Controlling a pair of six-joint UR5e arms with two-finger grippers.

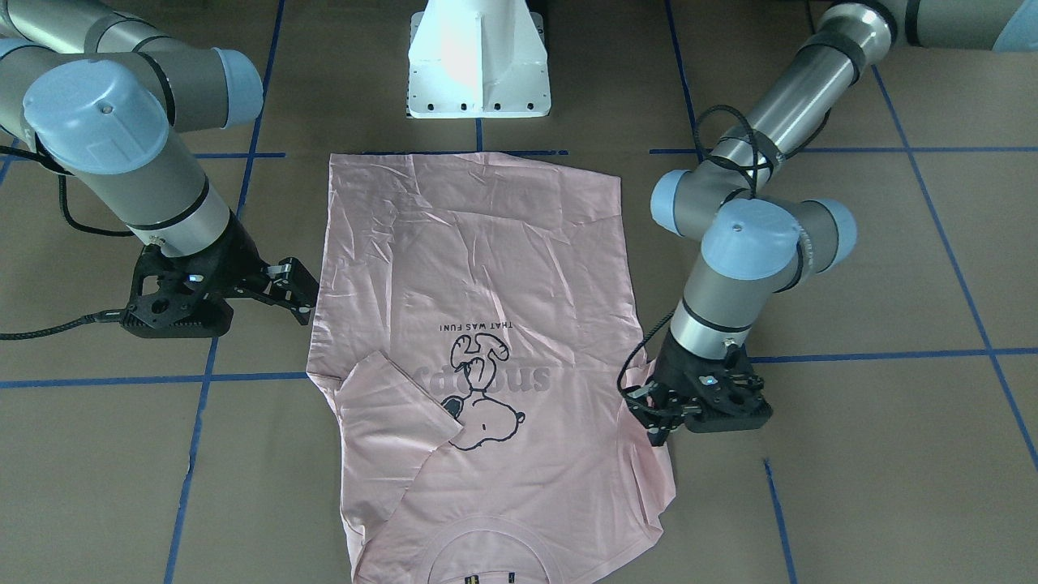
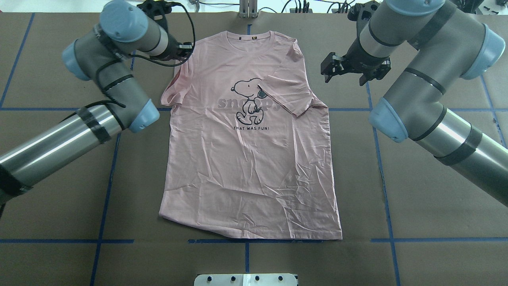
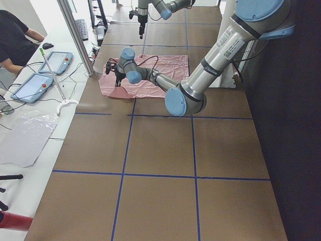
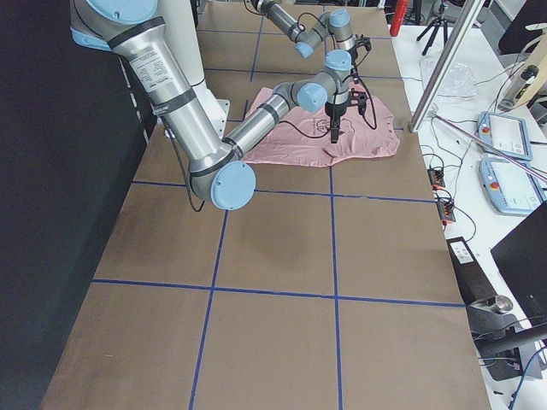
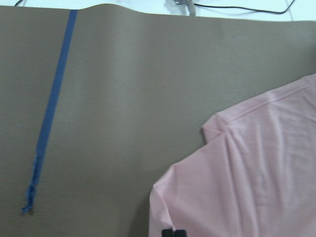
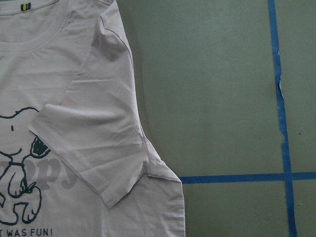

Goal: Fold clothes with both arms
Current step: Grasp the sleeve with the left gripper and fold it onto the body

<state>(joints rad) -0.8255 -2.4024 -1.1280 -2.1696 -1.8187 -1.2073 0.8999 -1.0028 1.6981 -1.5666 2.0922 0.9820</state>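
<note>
The pale pink T-shirt [image 2: 250,167] lies flat, print up, in the middle of the table, collar at the far edge. One sleeve [image 2: 289,93] is folded inward over the Snoopy print [image 1: 486,405], also clear in the right wrist view [image 6: 94,143]. My right gripper [image 2: 344,75] hangs open and empty beside that side of the shirt [image 1: 298,290]. At the opposite sleeve my left gripper [image 1: 655,414] stands low; in its wrist view the fingertips [image 5: 174,232] are pressed together on the pink cloth [image 5: 256,177].
Blue tape lines [image 2: 107,174] cross the brown table cover. The white pedestal base [image 1: 478,65] stands at the robot's edge of the table. A person [image 3: 15,40] sits by tablets [image 3: 35,85] beyond the far edge.
</note>
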